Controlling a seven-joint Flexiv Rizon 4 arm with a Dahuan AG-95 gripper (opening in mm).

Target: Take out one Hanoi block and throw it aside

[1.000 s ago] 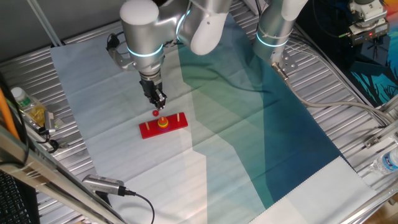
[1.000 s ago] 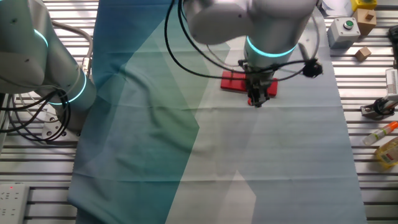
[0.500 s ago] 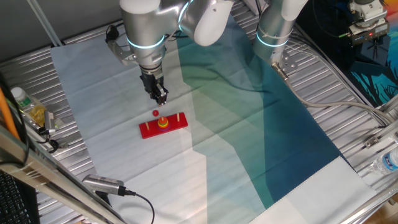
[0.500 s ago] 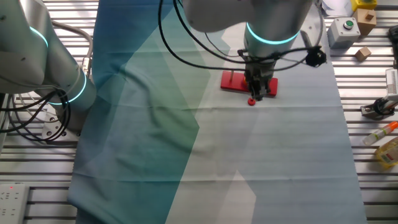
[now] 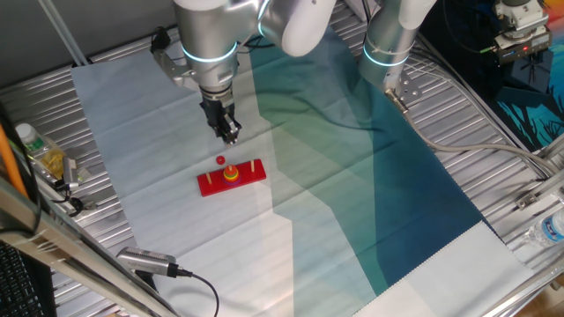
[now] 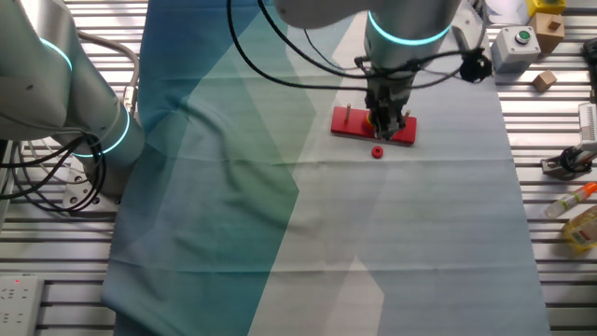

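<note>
The Hanoi block [image 5: 220,160], a tiny red ring, lies loose on the pale cloth just beside the flat red base [image 5: 232,180]. It also shows in the other fixed view [image 6: 377,152], in front of the base [image 6: 350,124]. A yellow disc [image 5: 231,173] sits on the base's middle peg. My gripper [image 5: 231,136] hangs above the cloth, behind and a little right of the ring. It is empty, with its fingers slightly apart. In the other fixed view the gripper [image 6: 389,124] hides the middle of the base.
A second robot arm [image 5: 388,42] stands at the back; it also shows in the other view [image 6: 89,112]. A bottle [image 5: 30,141] and a cabled device [image 5: 145,261] lie at the left. A button box [image 6: 518,42] and tools [image 6: 567,164] lie off the cloth.
My gripper has risen away from the ring and drawn back from it. The ring stays on the cloth beside the base.
</note>
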